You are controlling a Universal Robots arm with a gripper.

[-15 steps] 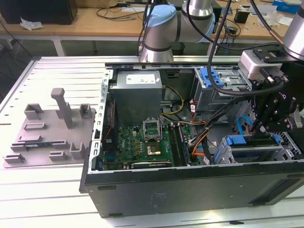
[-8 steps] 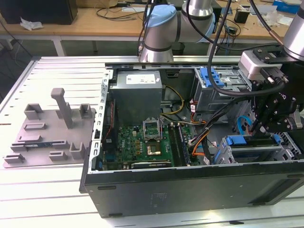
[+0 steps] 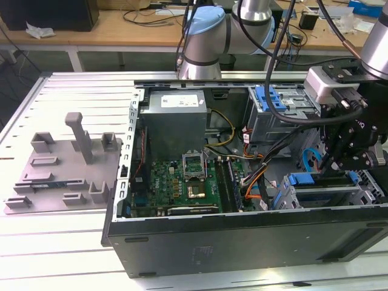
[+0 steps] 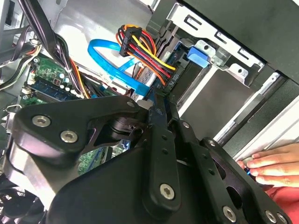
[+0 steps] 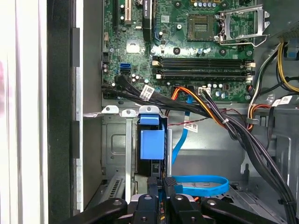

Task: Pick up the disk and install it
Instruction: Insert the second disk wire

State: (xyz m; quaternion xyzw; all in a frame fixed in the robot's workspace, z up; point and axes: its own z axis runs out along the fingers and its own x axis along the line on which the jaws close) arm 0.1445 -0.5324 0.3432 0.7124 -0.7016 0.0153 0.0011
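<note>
desk: grey slatted metal desk (image 3: 73, 91), wooden bench (image 3: 121, 27) behind
case: one open computer case (image 3: 242, 233)
fixtures: one grey tray (image 3: 36, 182)
disk: disk (image 5: 152, 142) seated in drive bay
pincer: pincer (image 5: 161, 183) narrowly closed on disk's edge
hand: one hand (image 4: 275, 163) by the desk

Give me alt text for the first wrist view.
The gripper sits at a blue drive carrier standing in a metal bay of an open computer case, with a blue cable beside it and the motherboard beyond.
</note>
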